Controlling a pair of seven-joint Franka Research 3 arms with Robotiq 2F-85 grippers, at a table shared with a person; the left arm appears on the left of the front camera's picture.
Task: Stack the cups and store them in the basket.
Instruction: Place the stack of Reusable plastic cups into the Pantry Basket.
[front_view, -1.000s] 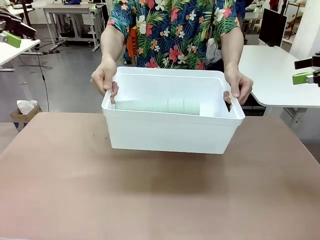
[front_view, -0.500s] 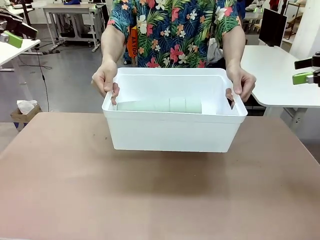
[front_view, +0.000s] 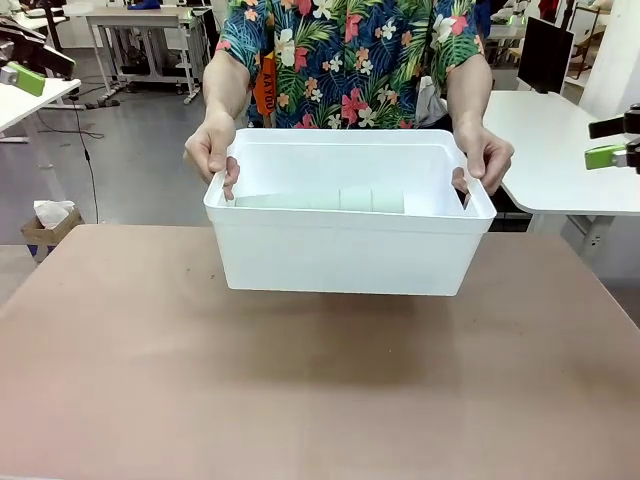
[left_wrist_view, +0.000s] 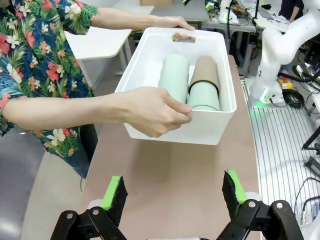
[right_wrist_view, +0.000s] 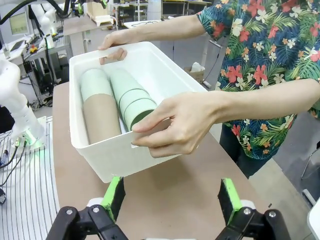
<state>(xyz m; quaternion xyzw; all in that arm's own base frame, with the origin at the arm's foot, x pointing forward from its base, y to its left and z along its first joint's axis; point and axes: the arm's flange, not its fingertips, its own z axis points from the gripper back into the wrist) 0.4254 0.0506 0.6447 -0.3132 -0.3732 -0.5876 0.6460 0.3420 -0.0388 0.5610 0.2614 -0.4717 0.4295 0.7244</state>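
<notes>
Brown tabletop (front_view: 320, 380), matte, bare beneath the lifted item; lab benches and grey floor behind. Item one: basket (front_view: 350, 255), white, rectangular, held off the table by a person, one hand (front_view: 212, 150) and the other hand (front_view: 482, 160) each hooked through a handle cut-out at a short end. Item two: cups (left_wrist_view: 192, 82), lying on their sides inside the basket in two nested stacks side by side, mint green with one tan brown cup (left_wrist_view: 205, 72) among them; in the front view their long axis runs across the table, parallel to the basket's long walls. Item three: left gripper (left_wrist_view: 175, 192), jaws spread wide, nothing between the green pads, high over the table; the basket sits straight ahead of it, short end toward it, a hand on the near handle. Item four: right gripper (right_wrist_view: 172, 200), likewise spread and empty; the basket lies ahead and slightly to its left, the person's hand (right_wrist_view: 182, 125) clasping the nearest rim. Judgement: storage appears complete; the person's hands are on the load, both pincers stand apart from it, neither plainly nearer.
</notes>
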